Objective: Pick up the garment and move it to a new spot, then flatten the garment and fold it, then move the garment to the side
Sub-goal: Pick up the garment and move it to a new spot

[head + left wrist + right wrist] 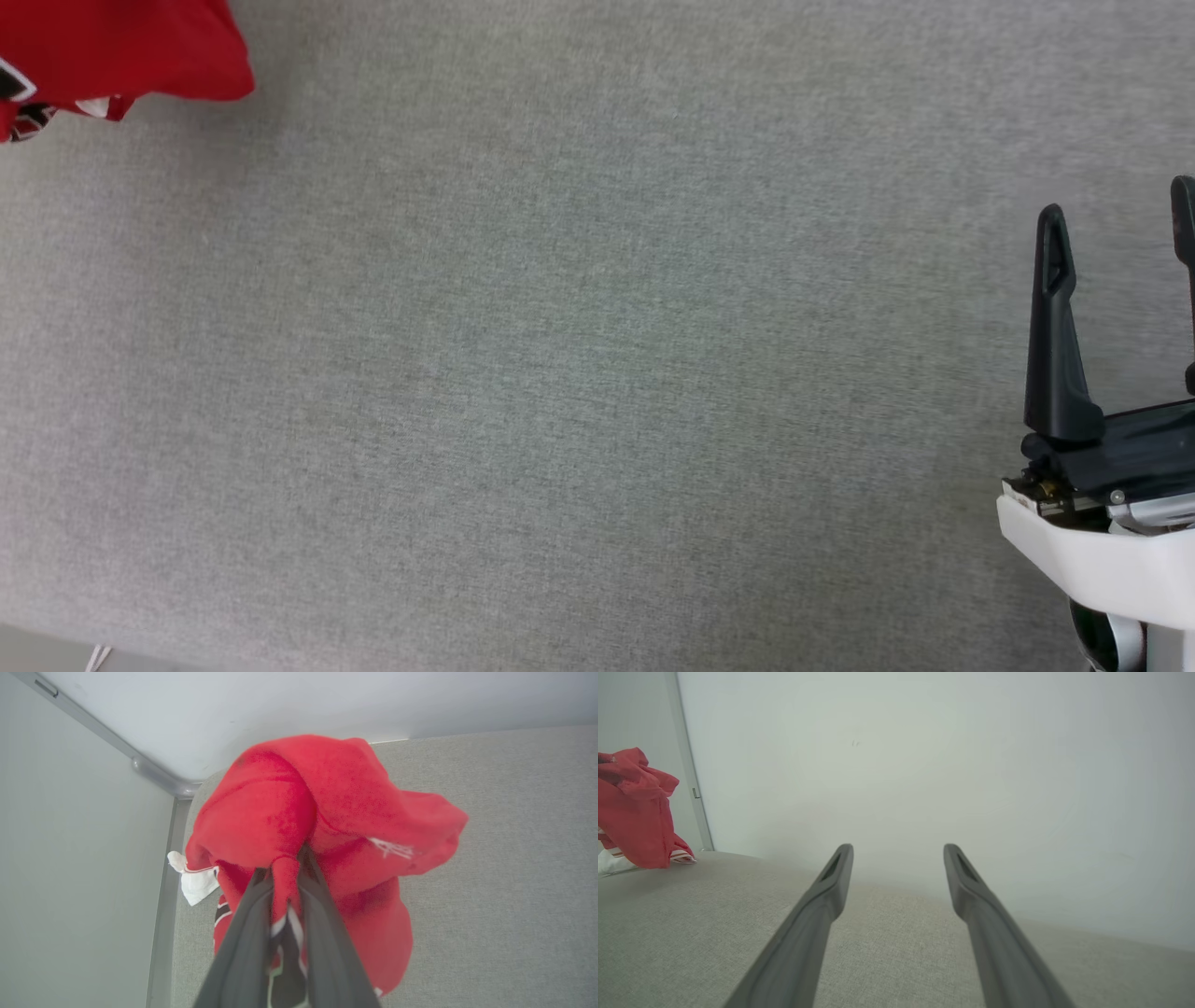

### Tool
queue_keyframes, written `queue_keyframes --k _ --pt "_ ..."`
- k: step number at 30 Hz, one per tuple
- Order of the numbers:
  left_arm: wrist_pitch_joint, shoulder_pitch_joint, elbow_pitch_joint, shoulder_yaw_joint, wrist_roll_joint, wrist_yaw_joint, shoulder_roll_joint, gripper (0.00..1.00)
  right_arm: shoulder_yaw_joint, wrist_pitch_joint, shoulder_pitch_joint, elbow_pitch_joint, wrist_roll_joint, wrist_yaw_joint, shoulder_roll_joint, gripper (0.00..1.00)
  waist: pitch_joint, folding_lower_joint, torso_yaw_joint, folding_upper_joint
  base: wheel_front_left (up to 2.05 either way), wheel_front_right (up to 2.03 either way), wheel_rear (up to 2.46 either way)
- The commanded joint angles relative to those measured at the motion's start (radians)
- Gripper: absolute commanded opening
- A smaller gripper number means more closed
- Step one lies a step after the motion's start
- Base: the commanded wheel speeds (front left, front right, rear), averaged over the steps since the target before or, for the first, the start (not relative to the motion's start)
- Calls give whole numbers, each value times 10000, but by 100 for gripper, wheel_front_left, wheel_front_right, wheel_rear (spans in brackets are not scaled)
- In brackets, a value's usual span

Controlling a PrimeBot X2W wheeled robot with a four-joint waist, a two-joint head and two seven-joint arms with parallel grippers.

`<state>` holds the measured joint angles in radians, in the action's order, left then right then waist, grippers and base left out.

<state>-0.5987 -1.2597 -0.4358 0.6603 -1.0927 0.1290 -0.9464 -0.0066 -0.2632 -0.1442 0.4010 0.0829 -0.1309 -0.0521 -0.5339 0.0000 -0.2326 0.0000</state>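
While the left gripper [282, 863] pinches a narrow fold of the bright red jersey shirt [336, 793] between its two dark fingers, the rest of the cloth bunches around and beyond the tips in a loose heap. The shirt sits at the far left corner of the grey woven tabletop [597, 373], close to the table's edge, with a white sleeve panel [196, 886] poking out toward that edge. From the right wrist view it looks drawn upward, its striped trim touching the surface or just above it; I can't tell which. The right gripper [1118, 198] hovers well apart over the right side of the table, fingers spread wide and holding nothing.

To my eye this is the pick-up-and-carry step. The pinch has only a thin ridge of cloth, so the lift wants to be steady and high enough that the trailing hem clears the tabletop rather than dragging and twisting. Carrying it toward the open middle, between both arms, would leave room to spread it flat. A jerk could pull the fold free.
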Motion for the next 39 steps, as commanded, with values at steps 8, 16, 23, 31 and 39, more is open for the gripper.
queue_keyframes --k 8,16,23,31,39 --pt "-710 -1234 1817 1128 374 -3 -7 0 -20 -24 75 -387 -861 3 28 100 1086 0 932 0 0 0 0" --pt "-991 -2104 3275 2341 455 -5 722 0 22 -24 225 -555 -1406 3 31 100 1784 0 1950 0 0 0 0" --pt "-744 -2434 4053 3450 426 -4 1628 0 12 -24 453 -699 -1745 3 30 100 2349 0 2825 0 0 0 0" --pt "-428 -2060 4838 4680 327 -4 2086 0 -63 -24 721 -809 -1971 3 30 100 2795 0 3489 0 0 0 0" --pt "68 -822 5320 5963 352 -4 2868 0 -210 -24 859 -894 -1933 3 32 100 2833 0 3583 0 0 0 0"
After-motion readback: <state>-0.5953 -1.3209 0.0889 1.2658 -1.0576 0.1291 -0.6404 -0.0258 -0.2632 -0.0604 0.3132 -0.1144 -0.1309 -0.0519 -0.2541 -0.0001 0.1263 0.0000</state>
